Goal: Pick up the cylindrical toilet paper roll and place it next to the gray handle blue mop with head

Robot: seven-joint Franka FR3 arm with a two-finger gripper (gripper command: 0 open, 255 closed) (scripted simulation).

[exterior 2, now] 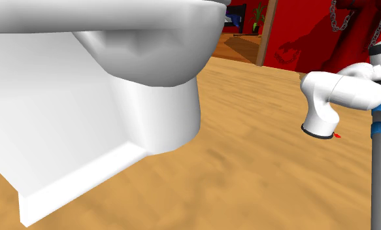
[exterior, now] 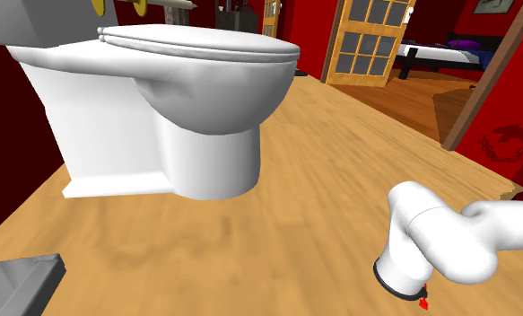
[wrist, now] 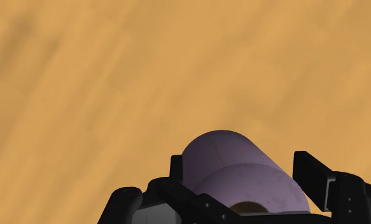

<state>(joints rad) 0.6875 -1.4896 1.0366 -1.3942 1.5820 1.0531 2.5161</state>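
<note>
Status: the pick looks done, the place isn't. The all-black two-finger gripper (wrist: 243,170) has its fingers (wrist: 312,173) closed partway, one on each side of the pale lilac cylindrical toilet paper roll (wrist: 223,156). The roll lies sideways between them, its core end toward the wrist camera. It looks clasped and clear of the tan wood-plank floor (wrist: 114,76), though I can't rule out a thin gap at one finger from the wrist view.

Left to do: carry it to the grey mop handle with blue bands (exterior 2: 380,171), set it down just beside the handle, release, back off. In the second exterior view the handle runs down that view's right edge, close by the white arm (exterior 2: 332,98), so I judge the carry short.

Room:
- Open floor lies between the arm and the big glossy white toilet (exterior: 196,99), which sits well apart at the shoulder view's upper left.
- A grey box corner (exterior: 19,283) is at the shoulder view's lower left, also well apart from the arm.
- The red wall (exterior 2: 300,32) and the wood door with glass panes (exterior: 367,40) are far behind.

Risks:
- The handle is near the arm's own links, so an elbow swing could clip it.
- A roll on its side may trundle off on bare floor. Set it on end, or snug along the handle.
</note>
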